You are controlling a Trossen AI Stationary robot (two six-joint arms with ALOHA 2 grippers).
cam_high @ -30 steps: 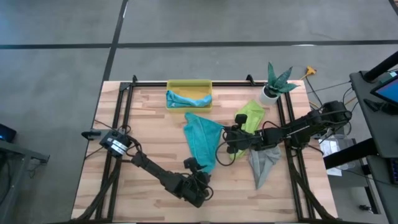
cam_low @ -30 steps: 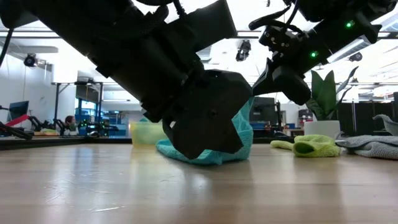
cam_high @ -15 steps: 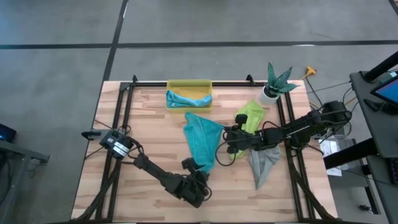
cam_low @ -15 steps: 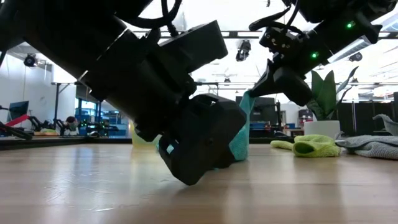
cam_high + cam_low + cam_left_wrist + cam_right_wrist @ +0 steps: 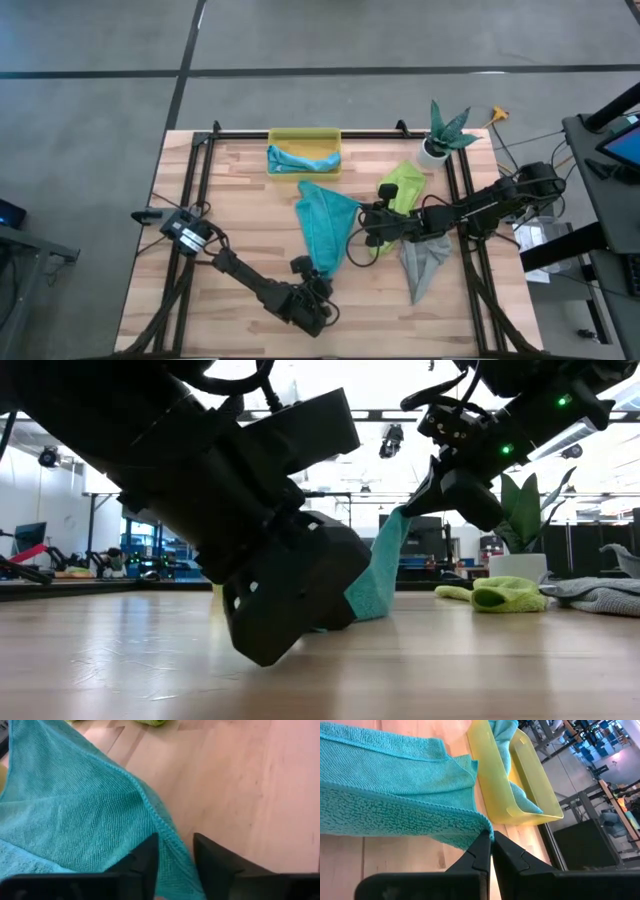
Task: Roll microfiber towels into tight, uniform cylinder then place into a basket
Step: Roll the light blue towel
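A teal towel (image 5: 324, 228) lies in the table's middle, its far part flat on the wood. My right gripper (image 5: 491, 839) is shut on its right edge and holds that edge raised (image 5: 392, 530). My left gripper (image 5: 176, 849) is low at the towel's near end (image 5: 322, 268), with its fingers close on either side of the hem. The yellow basket (image 5: 304, 137) stands at the far edge with a light blue towel (image 5: 298, 158) inside. A lime green towel (image 5: 404, 184) and a grey towel (image 5: 422, 262) lie on the table to the right. My left gripper has the teal towel's hemmed edge (image 5: 169, 831) between its two fingers at the towel's near end; cloth fills the gap. It slants down from the near-left. That end lies low at the table. One layer or several, I cannot tell. My right gripper pinches the teal towel's hemmed edge (image 5: 483, 824) between its two fingertips, coming from the table's right and slanting down. That edge is lifted clear of the wood. The cloth slopes down from it (image 5: 378, 575) toward my left gripper.
A white plant pot (image 5: 436, 148) stands at the far right corner. Black frame rails (image 5: 196, 200) run along the table's left and right sides. Bare wood lies at the near right (image 5: 380, 320) and left of the teal towel.
My left gripper has sunk a little toward the table at the teal towel's near end. The towel's near part, a low heap before, now shows as a strip running up to my right gripper.
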